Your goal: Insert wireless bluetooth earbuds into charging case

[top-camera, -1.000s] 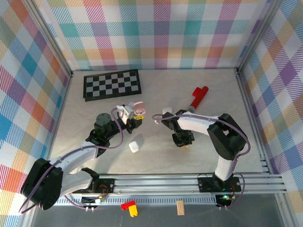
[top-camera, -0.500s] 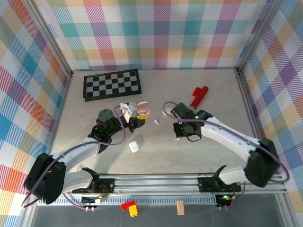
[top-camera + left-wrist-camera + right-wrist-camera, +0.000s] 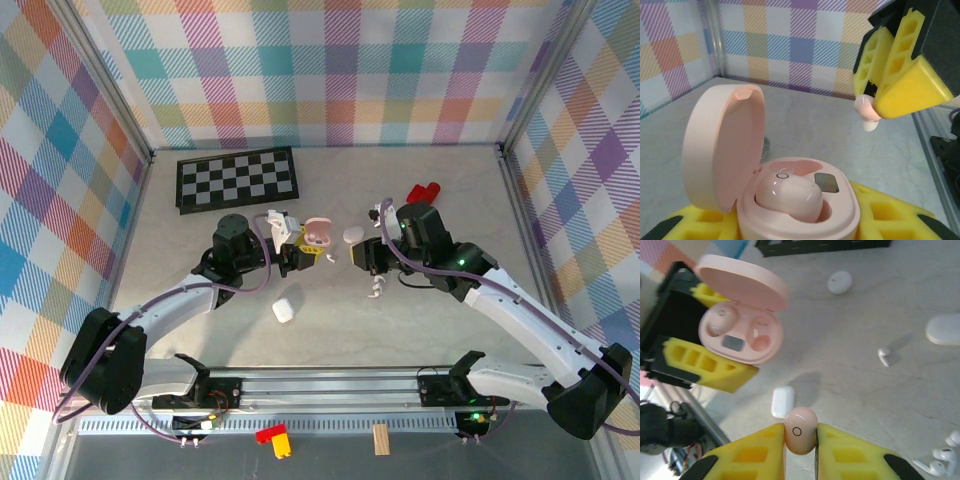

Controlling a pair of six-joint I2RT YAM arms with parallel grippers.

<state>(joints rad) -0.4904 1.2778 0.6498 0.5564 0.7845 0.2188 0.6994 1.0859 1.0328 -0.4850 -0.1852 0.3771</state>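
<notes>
Pink earbud (image 3: 800, 436) pinched, pink case (image 3: 805, 230) open — not yet over the well.
My right gripper (image 3: 800, 426) was clamped on the earbud, apart from the case on the side opposite its lid (image 3: 742, 277); my left gripper (image 3: 303, 248) gripped the case's base — its empty well (image 3: 760, 341) faced the earbud.

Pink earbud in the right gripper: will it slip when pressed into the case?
Probably slippery: the pink earbud is glossy and rounded, pinched at its sides by the yellow pads, so it could pivot. It looks light; the held pink charging case likely won't shift.
</notes>
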